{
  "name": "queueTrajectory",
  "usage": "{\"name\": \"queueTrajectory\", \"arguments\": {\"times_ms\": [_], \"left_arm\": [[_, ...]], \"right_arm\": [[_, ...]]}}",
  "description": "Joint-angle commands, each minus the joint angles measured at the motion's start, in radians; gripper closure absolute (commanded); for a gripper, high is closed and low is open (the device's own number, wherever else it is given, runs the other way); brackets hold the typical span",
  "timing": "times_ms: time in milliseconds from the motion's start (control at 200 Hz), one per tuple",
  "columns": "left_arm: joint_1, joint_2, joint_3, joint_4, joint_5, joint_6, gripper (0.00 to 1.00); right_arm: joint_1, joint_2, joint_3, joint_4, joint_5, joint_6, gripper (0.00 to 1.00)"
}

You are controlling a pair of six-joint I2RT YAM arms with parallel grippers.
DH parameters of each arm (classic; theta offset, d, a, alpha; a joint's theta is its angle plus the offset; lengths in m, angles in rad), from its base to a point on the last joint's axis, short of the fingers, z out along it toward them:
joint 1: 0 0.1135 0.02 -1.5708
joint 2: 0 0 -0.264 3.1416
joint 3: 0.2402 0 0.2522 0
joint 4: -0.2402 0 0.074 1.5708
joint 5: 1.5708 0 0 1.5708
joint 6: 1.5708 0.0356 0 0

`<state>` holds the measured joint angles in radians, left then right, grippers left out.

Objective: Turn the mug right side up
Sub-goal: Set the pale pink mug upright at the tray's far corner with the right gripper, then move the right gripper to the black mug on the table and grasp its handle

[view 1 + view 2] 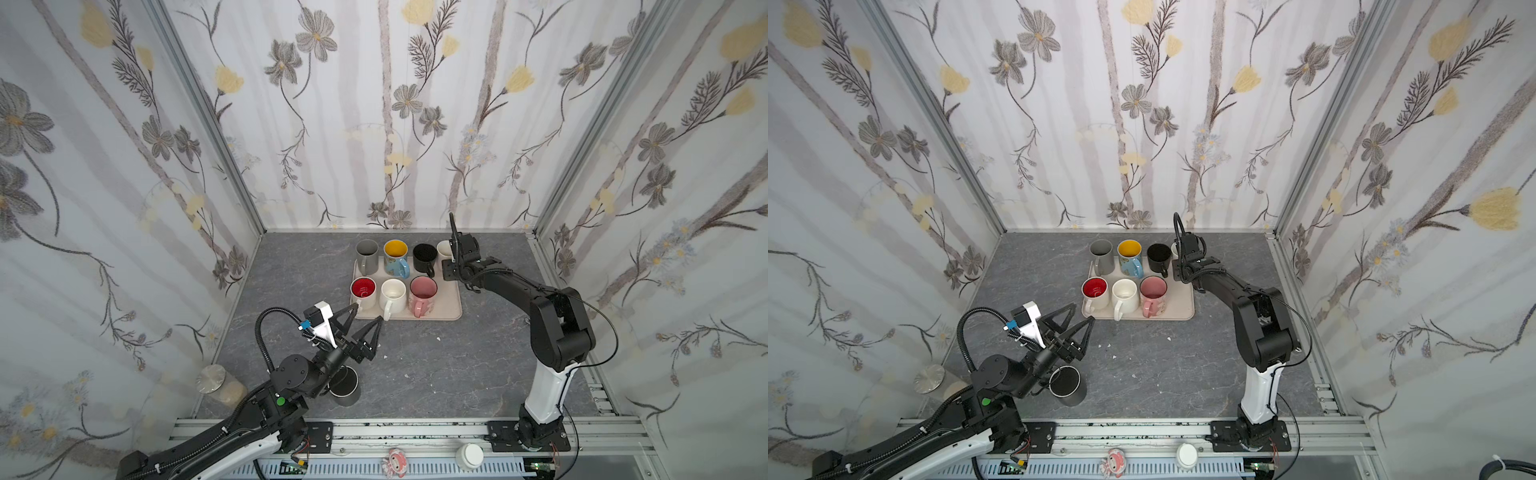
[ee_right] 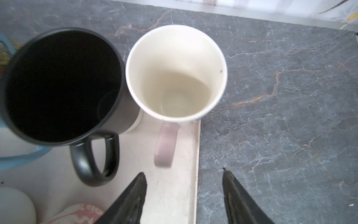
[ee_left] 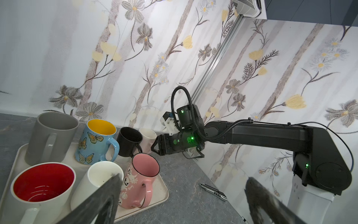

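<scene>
The mug point(image 2: 176, 73) is white with a pale pink handle. It stands upright, mouth up and empty, at the back right corner of the beige tray point(image 2: 174, 184), next to a black mug point(image 2: 62, 85). In both top views only its rim point(image 1: 444, 248) point(image 1: 1174, 248) peeks out beside the right wrist. My right gripper point(image 2: 183, 171) is open just short of the handle, touching nothing, one finger over the tray and one over the table. My left gripper point(image 1: 368, 312) point(image 1: 1084, 312) point(image 3: 184, 177) is wide open and empty near the tray's front left corner.
The tray point(image 1: 446, 299) also holds upright grey point(image 1: 367, 253), blue butterfly point(image 1: 395, 257), red-lined point(image 1: 363, 291), white point(image 1: 393, 296) and pink point(image 1: 423, 293) mugs. A dark metal cup point(image 1: 345, 388) sits under the left arm and a lidded jar point(image 1: 212, 380) at front left. A box cutter point(image 3: 213, 192) lies by the right wall.
</scene>
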<state>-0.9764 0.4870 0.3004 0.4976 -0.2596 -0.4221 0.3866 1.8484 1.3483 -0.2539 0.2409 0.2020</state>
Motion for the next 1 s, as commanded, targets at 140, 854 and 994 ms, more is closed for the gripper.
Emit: {"name": "queueTrajectory", "arguments": {"times_ms": [140,854,994], "left_arm": [[0.001,0.002,0.033,-0.045,-0.031,-0.005,0.0],[0.001,-0.011,0.082,-0.51,-0.355,-0.29,0.0],[0.001,-0.045,0.071,-0.509,-0.369,-0.29,0.0]], "right_arm": [[0.007,-0.175,-0.134,0.109,-0.059,0.067,0.33],[0.439,-0.59,-0.629,0.393,-0.435,0.144,0.29],[0.607,-0.496,-0.584,0.424,-0.439,0.122,0.28]]}}
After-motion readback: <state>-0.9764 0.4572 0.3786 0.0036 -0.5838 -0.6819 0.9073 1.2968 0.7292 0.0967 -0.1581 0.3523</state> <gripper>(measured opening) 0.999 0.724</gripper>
